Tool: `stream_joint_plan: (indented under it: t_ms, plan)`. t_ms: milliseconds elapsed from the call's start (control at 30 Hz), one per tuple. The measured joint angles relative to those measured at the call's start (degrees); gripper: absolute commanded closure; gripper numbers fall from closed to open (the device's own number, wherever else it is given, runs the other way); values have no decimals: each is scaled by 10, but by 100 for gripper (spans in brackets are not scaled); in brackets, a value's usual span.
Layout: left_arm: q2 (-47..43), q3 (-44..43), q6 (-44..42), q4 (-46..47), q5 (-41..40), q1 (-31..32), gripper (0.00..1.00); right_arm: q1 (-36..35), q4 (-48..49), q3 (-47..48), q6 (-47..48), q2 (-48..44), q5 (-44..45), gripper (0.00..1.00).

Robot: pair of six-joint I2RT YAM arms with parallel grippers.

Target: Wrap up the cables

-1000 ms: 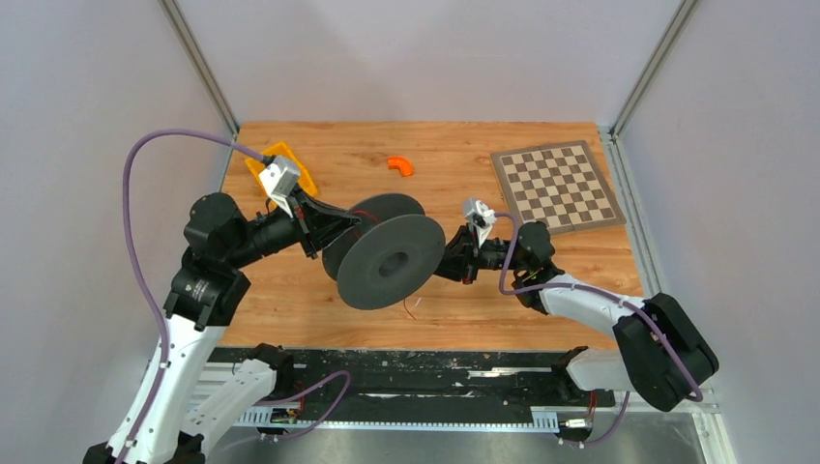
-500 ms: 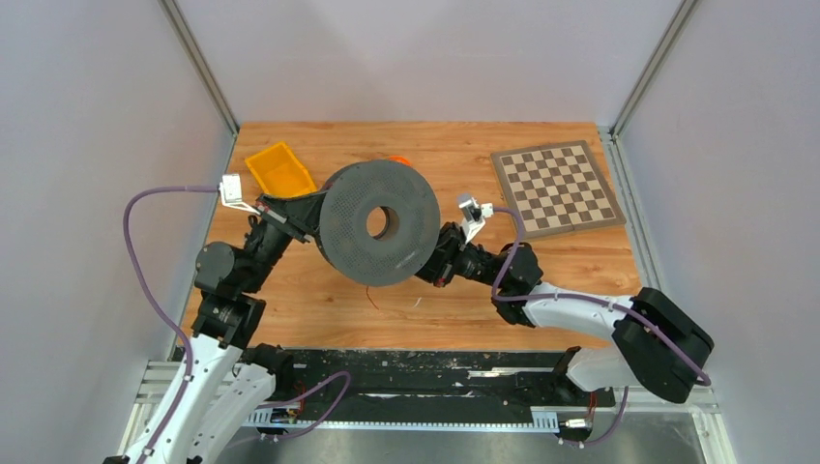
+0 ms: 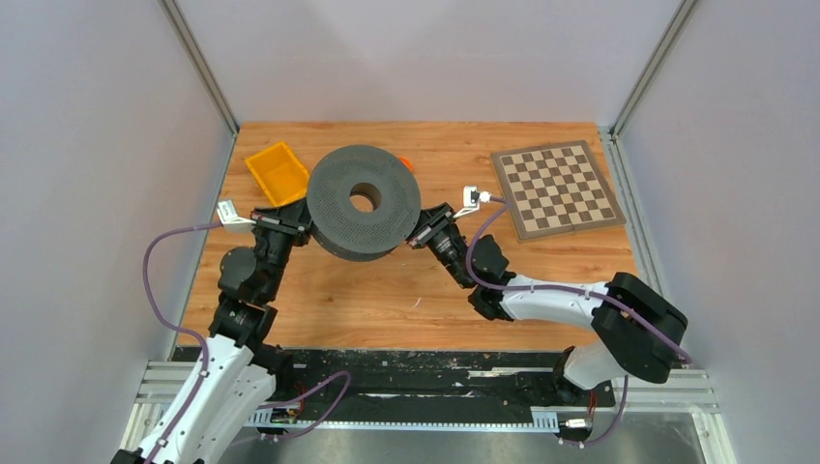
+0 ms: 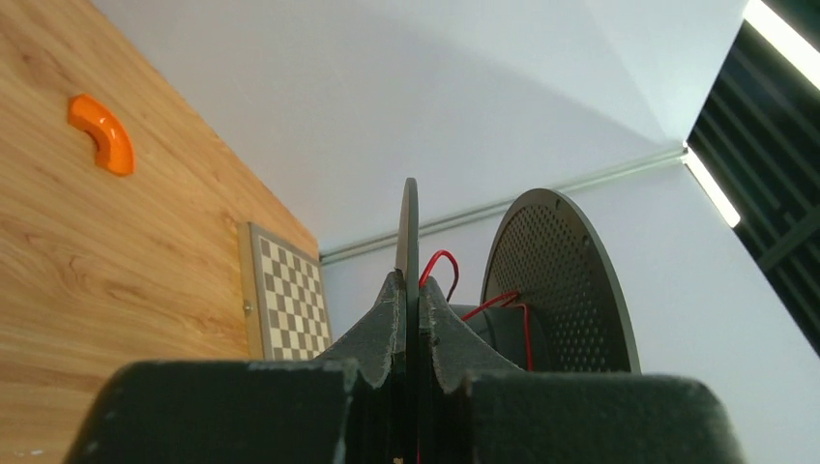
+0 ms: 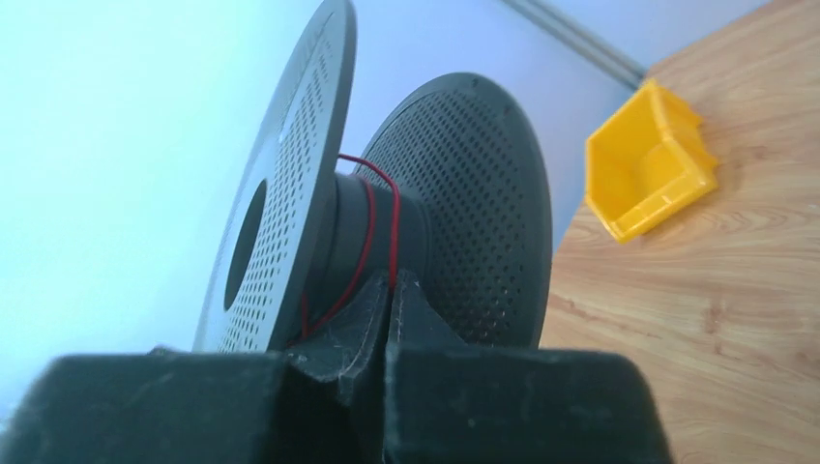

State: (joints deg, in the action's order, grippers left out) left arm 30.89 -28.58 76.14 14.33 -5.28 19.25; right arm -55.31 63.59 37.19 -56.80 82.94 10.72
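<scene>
1. Wooden table in a white-walled cell. A yellow bin lies just beyond the left pincer. A checkerboard mat lies beyond the right pincer, off to its right. A small orange elbow piece sits on the far side of the spool from both.
2. Left pincer: fingers pressed onto the thin rim of one flange of the dark perforated spool. The spool appears lifted and tilted, with its centre hole facing up.
3. Right pincer: fingers pressed together, with the tips in the gap between the flanges, at the hub, on the side opposite the left pincer. The red wire runs from the hub down into the seam of the tips, so it appears to be pinched there.
4. Red wire location: a couple of loose turns on the hub, directly ahead of the right pincer's tips.
5. Handling, judged:
   - The wire is very thin, light and limp, and it is likely to slip between the pads or kink.
   - Best hold on the wire is close to the hub, with a short free length under light tension.
   - The spool is rigid but offers only a narrow rim, so it may pivot in the grip. A deeper bite on the flange is safer.
</scene>
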Motion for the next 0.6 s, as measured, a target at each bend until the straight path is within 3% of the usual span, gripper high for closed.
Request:
stream_joint_plan:
  t_ms: [267, 600]
  plan:
    - [17, 25, 47, -3, -50, -3, 100, -14, -80, 54, -50, 53, 127, 100]
    - [-11, 65, 55, -31, -110, -4, 100, -41, -136, 39, -19, 58, 146, 78]
